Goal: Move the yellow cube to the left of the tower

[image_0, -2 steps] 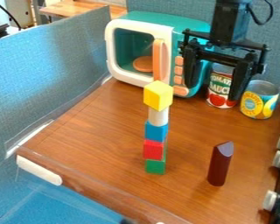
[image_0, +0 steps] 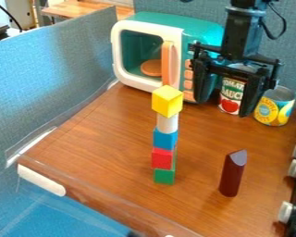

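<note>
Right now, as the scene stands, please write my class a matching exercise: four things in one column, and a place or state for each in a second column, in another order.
Column 1
1. Yellow cube
2. Red block
3. Dark red post
4. Gripper

Column 2
A. Between the blue block and the green block
B. Open, its two sides apart
C. At the top of the tower
D. Standing upright on the table, right of the tower in the picture

Right pairs: 1-C, 2-A, 3-D, 4-B
</note>
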